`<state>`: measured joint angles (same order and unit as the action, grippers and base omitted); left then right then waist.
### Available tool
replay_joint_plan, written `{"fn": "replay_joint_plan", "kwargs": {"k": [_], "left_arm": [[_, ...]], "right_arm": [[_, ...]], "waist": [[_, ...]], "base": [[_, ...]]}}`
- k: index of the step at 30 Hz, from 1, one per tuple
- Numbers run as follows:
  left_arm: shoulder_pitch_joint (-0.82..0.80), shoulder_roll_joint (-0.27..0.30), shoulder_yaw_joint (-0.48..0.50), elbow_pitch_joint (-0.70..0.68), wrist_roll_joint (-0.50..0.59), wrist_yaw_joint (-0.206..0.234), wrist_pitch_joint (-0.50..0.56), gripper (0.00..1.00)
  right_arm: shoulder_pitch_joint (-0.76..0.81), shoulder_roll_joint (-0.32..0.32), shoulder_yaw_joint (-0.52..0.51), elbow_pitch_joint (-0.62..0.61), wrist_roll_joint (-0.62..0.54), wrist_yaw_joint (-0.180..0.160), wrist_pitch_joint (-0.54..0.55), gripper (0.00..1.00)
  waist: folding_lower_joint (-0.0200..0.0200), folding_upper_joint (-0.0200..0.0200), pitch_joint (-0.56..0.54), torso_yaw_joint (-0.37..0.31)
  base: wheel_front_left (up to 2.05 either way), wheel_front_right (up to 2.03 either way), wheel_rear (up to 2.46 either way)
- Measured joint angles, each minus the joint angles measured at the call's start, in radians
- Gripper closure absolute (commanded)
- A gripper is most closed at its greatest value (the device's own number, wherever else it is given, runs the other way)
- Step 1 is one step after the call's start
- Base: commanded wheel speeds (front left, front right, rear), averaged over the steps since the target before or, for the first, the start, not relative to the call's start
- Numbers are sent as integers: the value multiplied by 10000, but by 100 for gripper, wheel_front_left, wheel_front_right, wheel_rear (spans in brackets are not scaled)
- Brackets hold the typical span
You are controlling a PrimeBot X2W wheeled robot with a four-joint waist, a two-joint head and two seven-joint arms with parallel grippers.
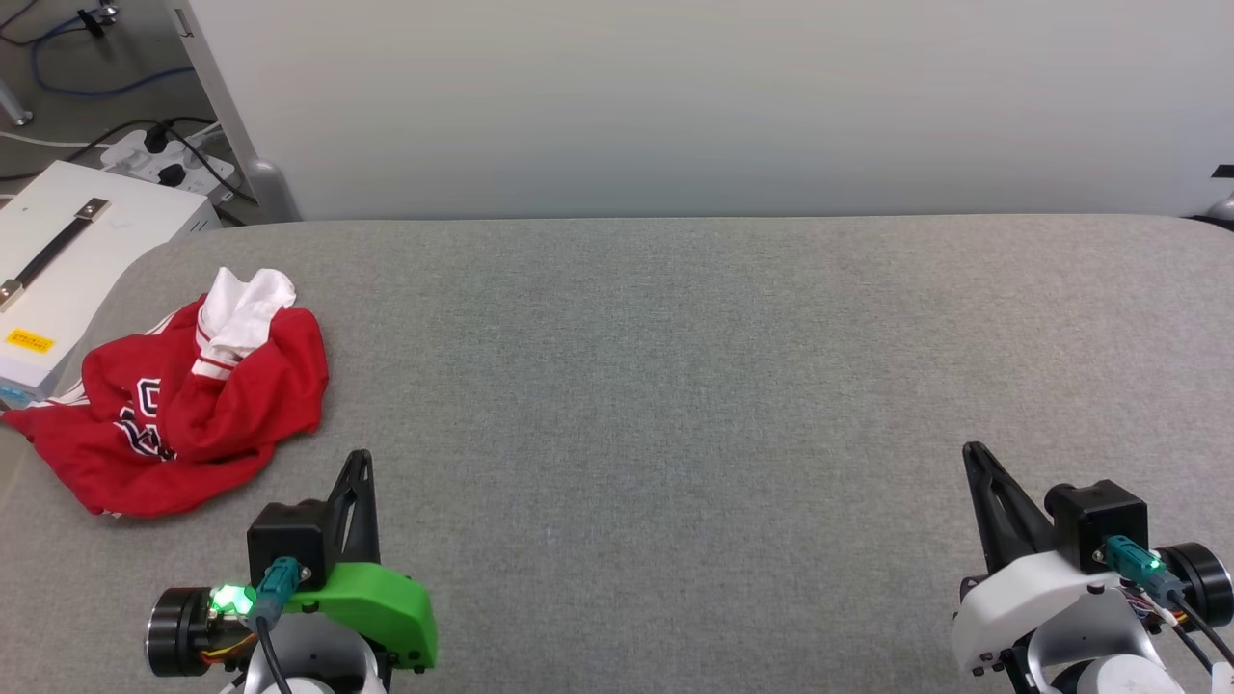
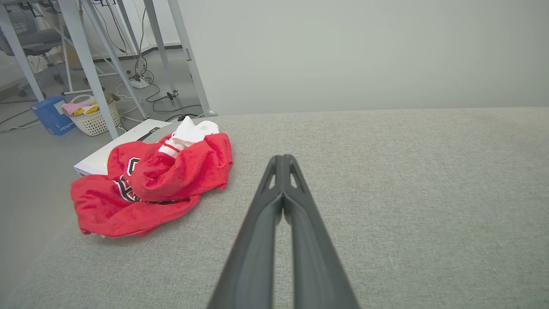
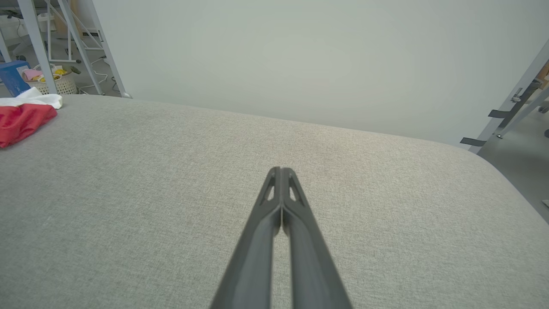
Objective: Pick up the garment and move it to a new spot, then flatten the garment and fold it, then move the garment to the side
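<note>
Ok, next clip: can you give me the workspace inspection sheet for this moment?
Surface: grey fabric-covered table, rounded corners.
Job's things: garment, red and white, crumpled in a heap by the table's left edge, untouched.
Clutter: white box beside the table's left edge; basket and blue box on the floor.
Grippers: left claw shut, near the garment but apart from it; right claw shut, holding nothing.
Cables: power strip with black plugs and blue cable on the floor, far left.
Surroundings: pale wall behind the table; metal frame legs at left.
</note>
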<state>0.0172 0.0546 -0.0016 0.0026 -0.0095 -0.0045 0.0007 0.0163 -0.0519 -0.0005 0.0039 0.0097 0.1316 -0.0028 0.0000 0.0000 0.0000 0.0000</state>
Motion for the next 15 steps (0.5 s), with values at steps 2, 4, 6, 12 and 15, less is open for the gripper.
{"fn": "replay_joint_plan", "kwargs": {"k": [2, 4, 6, 12, 15], "left_arm": [[0, 0, 0, 0, 0, 0, 0, 100], [0, 0, 0, 0, 0, 0, 0, 100], [0, 0, 0, 0, 0, 0, 0, 100], [0, 0, 0, 0, 0, 0, 0, 100], [0, 0, 0, 0, 0, 0, 0, 100]], "right_arm": [[0, 0, 0, 0, 0, 0, 0, 100], [0, 0, 0, 0, 0, 0, 0, 100], [0, 0, 2, 0, 0, 0, 0, 100], [0, 0, 0, 0, 0, 0, 0, 100], [0, 0, 2, 0, 0, 0, 0, 100]], "waist": [[0, 0, 0, 0], [0, 0, 0, 0], [0, 0, 0, 0], [0, 0, 0, 0], [0, 0, 0, 0]], "base": [[0, 0, 0], [0, 0, 0], [0, 0, 0], [0, 0, 0], [0, 0, 0]]}}
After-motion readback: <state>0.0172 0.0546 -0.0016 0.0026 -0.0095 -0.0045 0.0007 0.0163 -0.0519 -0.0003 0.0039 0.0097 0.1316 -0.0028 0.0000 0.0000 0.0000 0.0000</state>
